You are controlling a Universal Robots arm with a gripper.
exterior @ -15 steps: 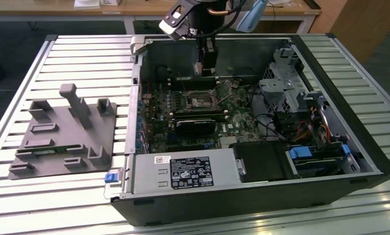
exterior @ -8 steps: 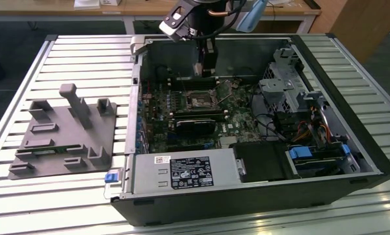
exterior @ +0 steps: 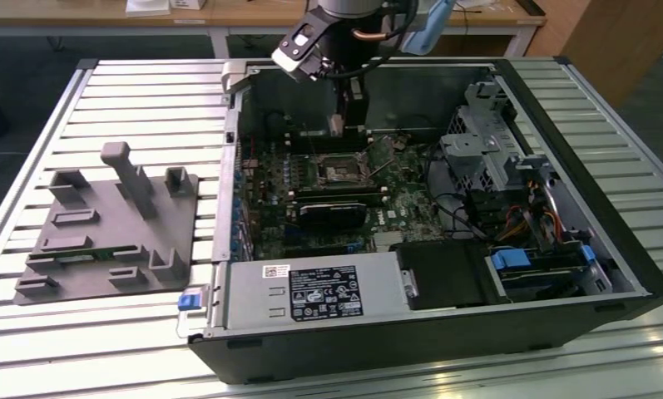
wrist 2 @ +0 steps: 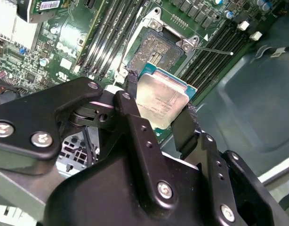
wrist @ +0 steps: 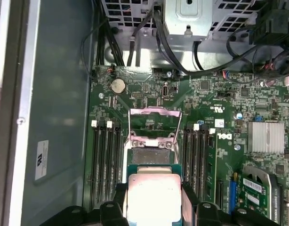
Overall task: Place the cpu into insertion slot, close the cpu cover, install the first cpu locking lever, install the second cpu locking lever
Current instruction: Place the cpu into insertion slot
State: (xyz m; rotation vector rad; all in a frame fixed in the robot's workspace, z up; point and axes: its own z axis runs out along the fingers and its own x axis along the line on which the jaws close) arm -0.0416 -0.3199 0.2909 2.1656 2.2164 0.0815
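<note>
My gripper point(exterior: 340, 125) hangs inside the open computer case, shut on the cpu point(wrist 2: 161, 101), a flat square chip with a dull silver top on a green-edged base. Black fingers point(wrist 2: 184, 127) clamp two opposite edges of it point(wrist: 154, 197). The insertion slot point(wrist 2: 156, 52) lies uncovered on the green motherboard, just beyond the chip and below it. In the first wrist view the cpu cover point(wrist: 154, 113), a thin metal frame, stands flipped up at the far side of the insertion slot point(wrist: 151, 155). A thin wire locking lever point(wrist 2: 212, 50) sticks out beside the slot.
Memory slots point(wrist: 107, 160) flank the socket on both sides. A finned heatsink point(wrist: 266, 136), a drive cage point(exterior: 487, 150) and loose cables point(wrist: 149, 33) crowd the case. A power supply point(exterior: 309, 291) fills the front. A grey fixture point(exterior: 109, 224) lies on the slatted table at the exterior view's left.
</note>
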